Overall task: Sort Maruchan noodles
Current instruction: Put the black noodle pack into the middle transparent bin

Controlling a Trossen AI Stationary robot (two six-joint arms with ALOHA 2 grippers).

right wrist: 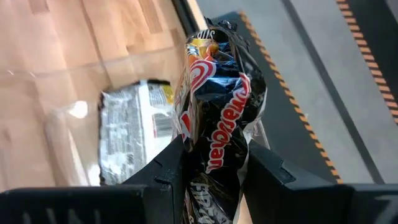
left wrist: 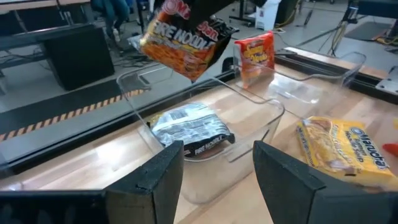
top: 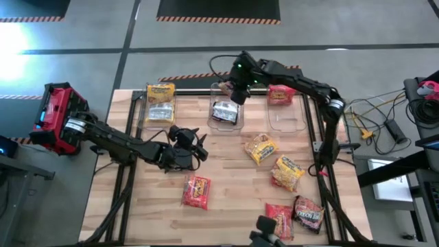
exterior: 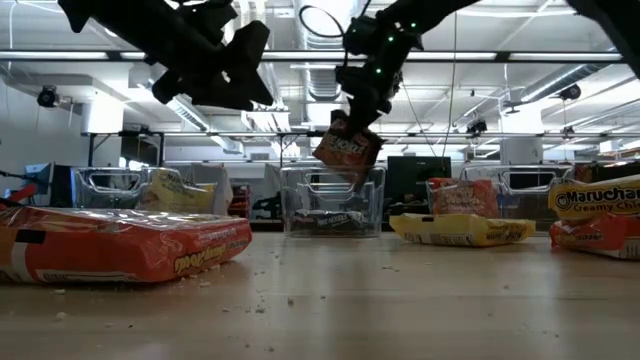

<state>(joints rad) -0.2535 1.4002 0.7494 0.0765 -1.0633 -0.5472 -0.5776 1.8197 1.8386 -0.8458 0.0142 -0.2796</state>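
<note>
Between the right gripper's (right wrist: 211,177) two dark fingers hangs a black Maruchan packet (right wrist: 217,124), pinched at one edge, long side dangling downward. Directly beneath sits the middle clear bin (top: 226,122) at the far edge of the table, already holding one black packet lying flat (left wrist: 189,129). Judged from the high and low views, hovers straight above that bin's opening, so the coming move calls only for a short drop and a release, no sideways travel.

Farther out, to the left and nearer, hangs the left gripper (top: 191,144), jaws spread and holding nothing, pointed toward the same bin but well short of it; clearly the farther of the two arms from the drop.

Left of the middle bin stands a bin with yellow packets (top: 160,96); to the right, a bin with a red packet (top: 280,95) leaning upright.

Scattered on the near half of the wooden table (top: 137,213): a red packet (top: 196,191) near the left gripper, two yellow packets (top: 261,147) right of centre, and red and dark ones by the near right corner, all unsorted.
</note>
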